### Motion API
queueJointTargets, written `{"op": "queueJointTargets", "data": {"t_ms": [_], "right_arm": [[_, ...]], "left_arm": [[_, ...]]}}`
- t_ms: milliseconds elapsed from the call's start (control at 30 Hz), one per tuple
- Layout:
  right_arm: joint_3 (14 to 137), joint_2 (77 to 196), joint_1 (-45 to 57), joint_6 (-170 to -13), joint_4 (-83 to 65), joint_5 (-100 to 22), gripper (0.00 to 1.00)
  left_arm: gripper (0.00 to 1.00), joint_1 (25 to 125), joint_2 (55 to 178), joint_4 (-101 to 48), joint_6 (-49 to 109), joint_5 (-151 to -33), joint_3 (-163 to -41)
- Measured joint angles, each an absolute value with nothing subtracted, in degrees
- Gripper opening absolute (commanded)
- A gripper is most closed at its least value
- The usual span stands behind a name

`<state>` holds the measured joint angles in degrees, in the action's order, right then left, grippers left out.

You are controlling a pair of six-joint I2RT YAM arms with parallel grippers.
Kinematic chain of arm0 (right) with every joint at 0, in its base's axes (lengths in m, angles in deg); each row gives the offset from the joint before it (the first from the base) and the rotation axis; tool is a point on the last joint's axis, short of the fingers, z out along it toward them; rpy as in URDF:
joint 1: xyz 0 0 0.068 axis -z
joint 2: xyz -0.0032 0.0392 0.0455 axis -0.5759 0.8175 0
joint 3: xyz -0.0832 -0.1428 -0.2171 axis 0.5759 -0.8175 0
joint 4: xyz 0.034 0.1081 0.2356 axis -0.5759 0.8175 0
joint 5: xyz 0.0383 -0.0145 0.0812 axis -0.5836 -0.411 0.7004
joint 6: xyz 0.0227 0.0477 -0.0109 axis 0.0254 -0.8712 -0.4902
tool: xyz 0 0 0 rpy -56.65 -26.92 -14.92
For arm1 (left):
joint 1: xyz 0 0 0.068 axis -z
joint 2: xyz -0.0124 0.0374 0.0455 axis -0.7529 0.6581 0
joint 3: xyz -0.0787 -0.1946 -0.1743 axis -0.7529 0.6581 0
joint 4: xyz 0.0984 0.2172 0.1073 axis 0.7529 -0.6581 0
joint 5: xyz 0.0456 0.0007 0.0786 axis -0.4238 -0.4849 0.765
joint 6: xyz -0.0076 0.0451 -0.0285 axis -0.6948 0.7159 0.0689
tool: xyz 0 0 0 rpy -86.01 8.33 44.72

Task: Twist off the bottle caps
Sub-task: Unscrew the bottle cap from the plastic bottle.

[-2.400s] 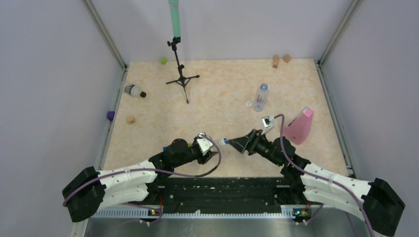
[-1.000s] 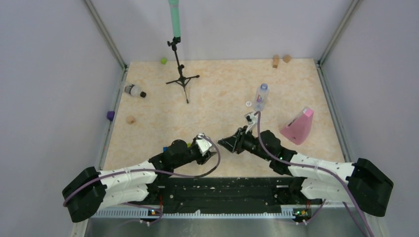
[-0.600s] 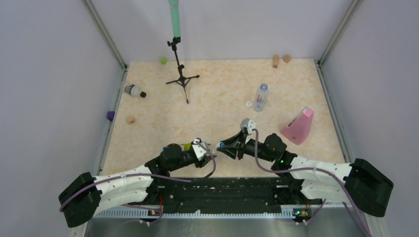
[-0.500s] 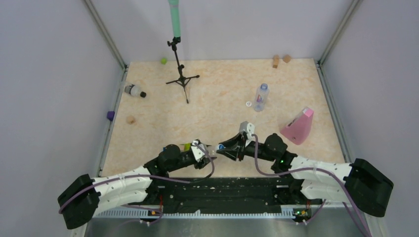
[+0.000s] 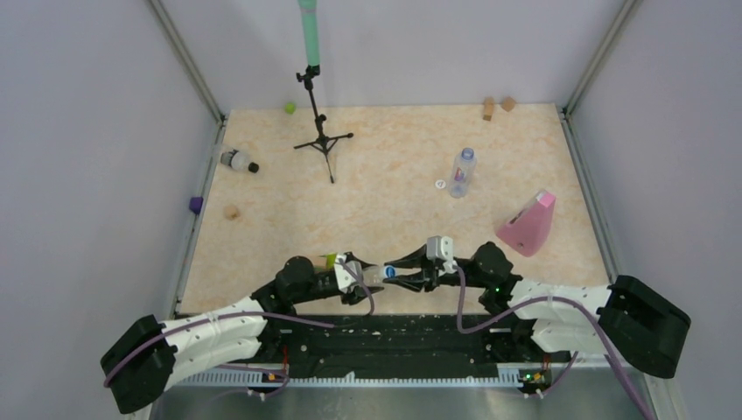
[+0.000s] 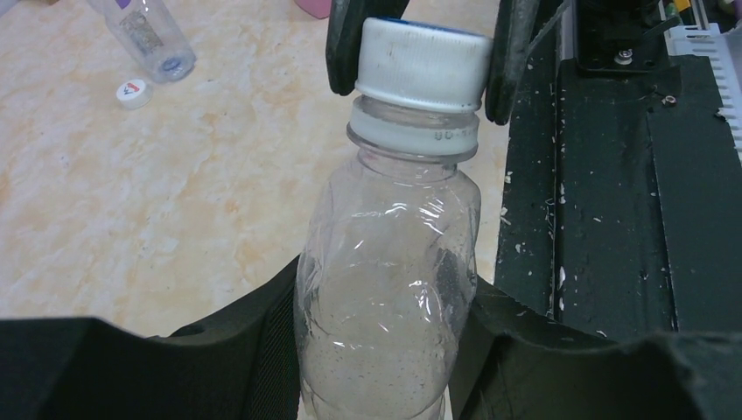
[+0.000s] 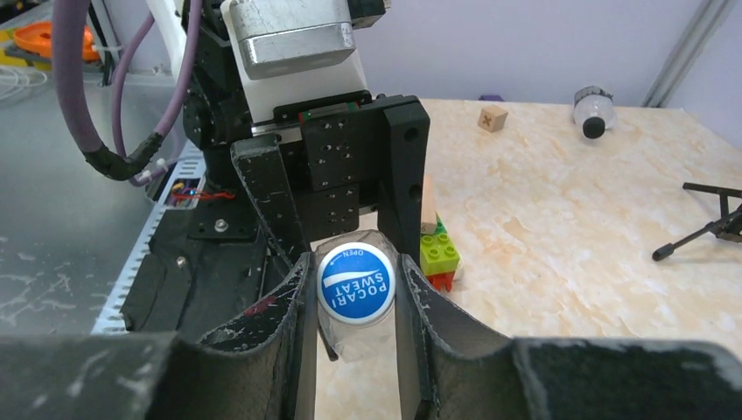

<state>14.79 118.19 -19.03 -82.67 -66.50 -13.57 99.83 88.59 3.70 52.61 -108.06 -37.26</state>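
Low in the middle of the top view, just ahead of the arms' bases, the left gripper (image 5: 367,275) is clamping the body of a clear bottle (image 6: 385,289), holding it sideways toward the right arm. The right gripper (image 7: 355,293) is pinching that bottle's blue-topped Pocari Sweat cap (image 7: 355,282) between its fingers. A second bottle (image 5: 462,171) is standing right of centre, with a loose white cap (image 5: 441,184) just beside it.

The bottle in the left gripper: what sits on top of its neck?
A blue-topped white cap, clamped by the right gripper; the neck threads beneath it are covered.
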Motion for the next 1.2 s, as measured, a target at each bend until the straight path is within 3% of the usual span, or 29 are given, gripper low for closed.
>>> {"op": "queueJointTargets", "data": {"t_ms": [33, 100, 233, 567, 767, 1200], "right_arm": [[14.0, 118.5, -19.1, -83.4, -68.3, -14.2, 0.46], [12.4, 118.8, -19.5, -85.3, -70.9, -16.4, 0.56], [9.2, 117.4, -20.0, -89.6, -72.5, -23.1, 0.62], [7.5, 105.8, -20.0, -106.3, -66.3, -38.1, 0.64], [10.7, 102.4, -20.0, -128.3, -48.2, -48.7, 0.64], [20.7, 110.6, -20.0, -140.4, -37.4, -47.1, 0.63]], "left_arm": [[0.00, 99.8, 88.6, 3.7, 52.6, -108.0, -37.3], [0.00, 100.0, 88.6, 3.5, 52.2, -107.3, -37.3], [0.00, 100.0, 88.6, 3.2, 51.6, -103.5, -37.4], [0.00, 100.0, 90.7, 1.7, 50.8, -97.4, -39.2], [0.00, 100.0, 92.9, 1.7, 50.5, -97.5, -40.5], [0.00, 100.0, 97.7, 1.2, 50.1, -98.0, -43.5]]}}
